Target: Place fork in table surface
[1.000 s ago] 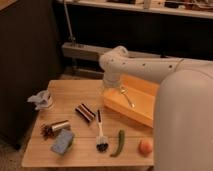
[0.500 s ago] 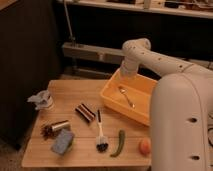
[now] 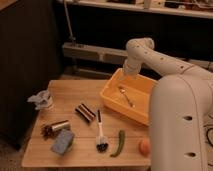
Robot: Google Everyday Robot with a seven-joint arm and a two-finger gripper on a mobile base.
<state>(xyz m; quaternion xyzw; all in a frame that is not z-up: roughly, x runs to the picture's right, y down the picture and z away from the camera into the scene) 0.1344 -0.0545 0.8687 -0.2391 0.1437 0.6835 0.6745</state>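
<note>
Tool (image 3: 127,70) poised at the far rim of the yellow tub (image 3: 108,99), just above its back left corner; open or clenched, cannot tell. Slung from a white arm (image 3: 150,52) that reaches in from the right, bends at a rounded elbow up top and drops steeply to the tub. Fork (image 3: 127,97) lying flat on the tub floor, not on the worktop (image 3: 70,92), apart from the tool and below it. Long axis on a diagonal: small head toward the far left, thin handle trailing toward the near right. Tub set on the right part of the worktop, its right end hidden behind the bulky white robot body (image 3: 180,125). Bare tan wood left of the tub, between it and a crumpled pale wrapper (image 3: 42,100), with a dark striped packet (image 3: 85,112) nearer the middle. Front edge crowded: a can (image 3: 60,125), a blue sponge (image 3: 63,141), a white-handled brush (image 3: 100,134), a green pepper (image 3: 119,144) and a round orange fruit (image 3: 144,146) in a rough row.
</note>
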